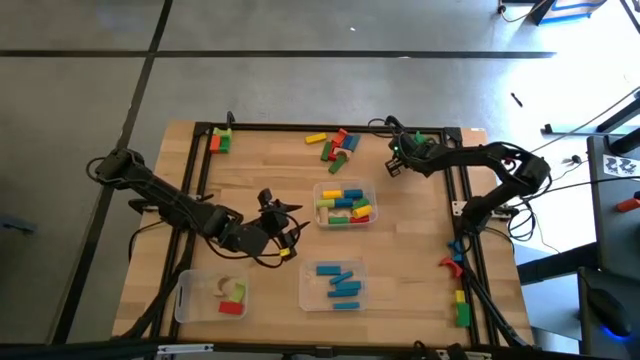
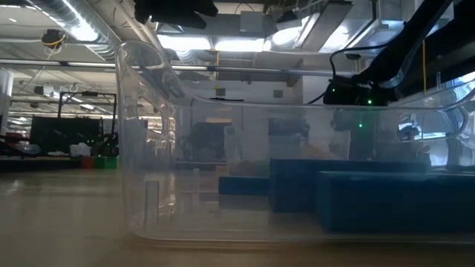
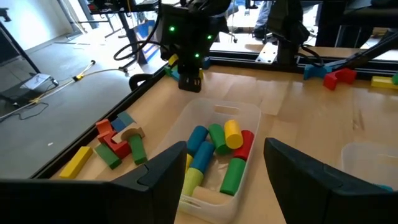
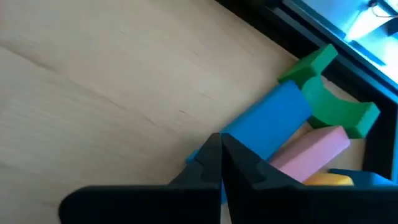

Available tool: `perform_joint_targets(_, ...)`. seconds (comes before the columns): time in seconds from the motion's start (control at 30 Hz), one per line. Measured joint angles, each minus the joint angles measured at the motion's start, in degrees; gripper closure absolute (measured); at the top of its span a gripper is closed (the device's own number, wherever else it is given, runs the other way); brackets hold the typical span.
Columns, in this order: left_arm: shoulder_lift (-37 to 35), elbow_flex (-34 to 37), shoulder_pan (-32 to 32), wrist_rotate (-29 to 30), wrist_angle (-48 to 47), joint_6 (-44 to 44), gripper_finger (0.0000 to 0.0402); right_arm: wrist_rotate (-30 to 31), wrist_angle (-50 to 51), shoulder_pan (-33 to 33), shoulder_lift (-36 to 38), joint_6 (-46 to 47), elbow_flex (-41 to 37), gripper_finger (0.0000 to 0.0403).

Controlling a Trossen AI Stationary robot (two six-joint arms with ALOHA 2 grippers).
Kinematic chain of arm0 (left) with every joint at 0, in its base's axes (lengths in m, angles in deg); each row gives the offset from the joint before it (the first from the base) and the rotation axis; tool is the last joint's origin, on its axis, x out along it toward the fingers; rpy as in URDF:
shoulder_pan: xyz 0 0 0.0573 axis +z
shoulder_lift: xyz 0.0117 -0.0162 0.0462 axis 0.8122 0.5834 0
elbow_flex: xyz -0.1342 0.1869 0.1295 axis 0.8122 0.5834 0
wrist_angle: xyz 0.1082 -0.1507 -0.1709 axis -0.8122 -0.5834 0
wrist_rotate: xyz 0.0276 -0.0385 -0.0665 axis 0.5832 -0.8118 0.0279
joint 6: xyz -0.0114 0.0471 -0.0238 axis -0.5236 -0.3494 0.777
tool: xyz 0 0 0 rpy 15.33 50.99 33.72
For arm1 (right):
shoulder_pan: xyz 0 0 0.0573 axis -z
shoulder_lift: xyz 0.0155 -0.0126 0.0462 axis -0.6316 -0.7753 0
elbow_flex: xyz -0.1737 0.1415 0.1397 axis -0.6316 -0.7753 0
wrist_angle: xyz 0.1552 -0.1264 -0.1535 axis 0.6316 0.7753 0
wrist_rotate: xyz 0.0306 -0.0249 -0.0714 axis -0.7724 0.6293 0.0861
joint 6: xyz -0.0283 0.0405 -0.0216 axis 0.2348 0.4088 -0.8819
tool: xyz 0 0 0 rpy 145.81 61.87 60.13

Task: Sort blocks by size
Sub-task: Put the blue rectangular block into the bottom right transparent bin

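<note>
Loose blocks lie in a pile near the table's far edge, with a few more at the far left corner and along the right edge. My right gripper is shut at the far right. Its tips are over one end of a blue block, which lies flat beside a pink bar and a green arch. My left gripper hovers open at mid-table and faces a clear tray of mixed blocks. My right gripper slants down with its shut fingertips at the blue block's nearer end. The fingers hide the spot, so I cannot tell whether they touch the block. The block lies flat on the table.
A clear tray near the front edge holds blue blocks. A second tray at the front left holds a red, a green and a pale block. A black frame rail borders the table. Bare wood lies between the trays.
</note>
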Motion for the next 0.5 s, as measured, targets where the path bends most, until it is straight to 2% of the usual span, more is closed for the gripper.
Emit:
perform_joint_targets(0.13, 0.00, 0.00, -0.04, -0.02, 0.02, 0.12, 0.0192, 1.51, 1.07, -2.26, 0.17, -0.13, -0.57, 0.0396)
perform_joint_targets(0.23, 0.02, 0.02, -0.02, 0.00, 0.02, 0.15, 0.0192, -0.55, 2.31, -4.91, 0.64, 0.27, -0.59, 0.0400)
perform_joint_targets(0.4, 0.04, 0.02, -0.02, -0.02, -0.05, 0.17, 0.0192, -4.11, 5.86, -12.33, 0.50, 3.53, -0.84, 0.0397)
perform_joint_targets(0.5, 0.04, 0.02, -0.03, -0.02, -0.06, 0.45, 0.0192, -2.58, 8.10, -17.62, 0.44, 5.33, -0.81, 0.0395)
